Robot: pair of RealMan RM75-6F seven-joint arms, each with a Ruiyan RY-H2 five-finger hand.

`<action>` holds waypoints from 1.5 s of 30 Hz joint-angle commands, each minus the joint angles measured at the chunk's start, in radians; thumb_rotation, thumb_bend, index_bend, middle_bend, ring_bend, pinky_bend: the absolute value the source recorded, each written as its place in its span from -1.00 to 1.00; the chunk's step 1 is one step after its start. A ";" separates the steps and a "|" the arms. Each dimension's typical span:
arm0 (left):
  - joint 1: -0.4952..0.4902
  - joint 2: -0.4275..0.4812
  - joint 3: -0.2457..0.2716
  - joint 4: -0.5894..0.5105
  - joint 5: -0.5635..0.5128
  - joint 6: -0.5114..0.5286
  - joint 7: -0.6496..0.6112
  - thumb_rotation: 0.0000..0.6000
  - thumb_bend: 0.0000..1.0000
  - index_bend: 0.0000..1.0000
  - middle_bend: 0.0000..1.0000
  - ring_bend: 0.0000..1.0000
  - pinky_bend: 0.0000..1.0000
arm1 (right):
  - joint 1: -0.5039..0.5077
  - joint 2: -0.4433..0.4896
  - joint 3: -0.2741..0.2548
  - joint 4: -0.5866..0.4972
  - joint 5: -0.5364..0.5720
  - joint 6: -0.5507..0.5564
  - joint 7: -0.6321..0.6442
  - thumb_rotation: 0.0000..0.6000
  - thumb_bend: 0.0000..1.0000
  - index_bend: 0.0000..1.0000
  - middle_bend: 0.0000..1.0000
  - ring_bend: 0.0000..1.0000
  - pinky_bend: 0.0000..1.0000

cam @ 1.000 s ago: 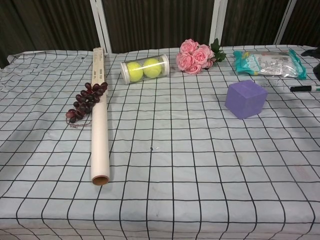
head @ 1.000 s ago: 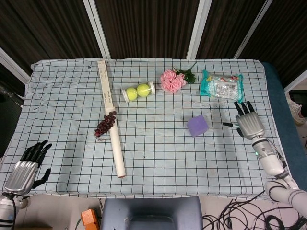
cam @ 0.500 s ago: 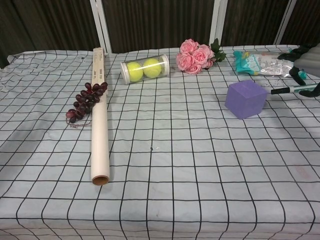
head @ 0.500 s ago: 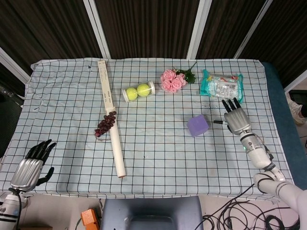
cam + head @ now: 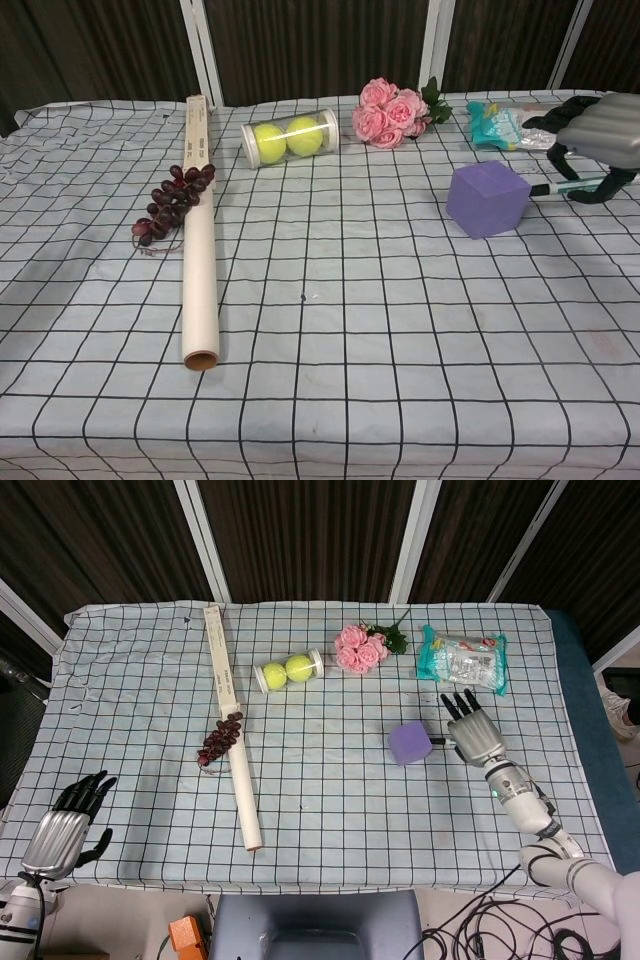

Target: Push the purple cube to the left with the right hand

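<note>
The purple cube (image 5: 409, 744) (image 5: 487, 199) sits on the checked cloth, right of centre. My right hand (image 5: 472, 731) (image 5: 593, 142) hovers just to the right of it, fingers holding a slim pen-like stick, with its black end reaching toward the cube's right side; whether it touches is unclear. My left hand (image 5: 62, 825) rests open at the near left edge of the table, far from the cube, and shows only in the head view.
A long paper roll (image 5: 232, 738) with dark grapes (image 5: 220, 738) lies left of centre. A tube of tennis balls (image 5: 288, 670), pink roses (image 5: 360, 647) and a plastic packet (image 5: 461, 658) line the far side. Bare cloth stretches left of the cube.
My right hand has moved left toward the cube, from the table's right edge to right beside it. The cube has shifted slightly left. The left hand has barely moved.
</note>
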 commanded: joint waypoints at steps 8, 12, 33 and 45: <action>0.002 0.003 0.003 0.000 0.006 0.007 -0.006 1.00 -0.13 -1.00 -1.00 -1.00 -0.76 | 0.025 -0.027 0.013 -0.034 0.014 -0.005 -0.046 1.00 0.03 0.48 -0.81 -1.00 -1.00; 0.003 0.005 0.004 0.000 0.007 0.010 -0.011 1.00 -0.13 -1.00 -1.00 -1.00 -0.76 | 0.042 -0.048 0.029 -0.040 0.036 -0.016 -0.072 1.00 0.03 0.48 -0.81 -1.00 -1.00; 0.022 0.025 0.016 0.007 0.043 0.055 -0.068 1.00 -0.13 -1.00 -1.00 -1.00 -0.76 | 0.167 -0.184 0.124 -0.112 0.200 -0.049 -0.284 1.00 0.03 0.48 -0.79 -1.00 -1.00; 0.038 0.031 0.022 0.012 0.058 0.083 -0.087 1.00 -0.13 -1.00 -1.00 -1.00 -0.76 | 0.104 -0.090 0.064 -0.214 0.180 0.027 -0.248 1.00 0.03 0.48 -0.79 -1.00 -1.00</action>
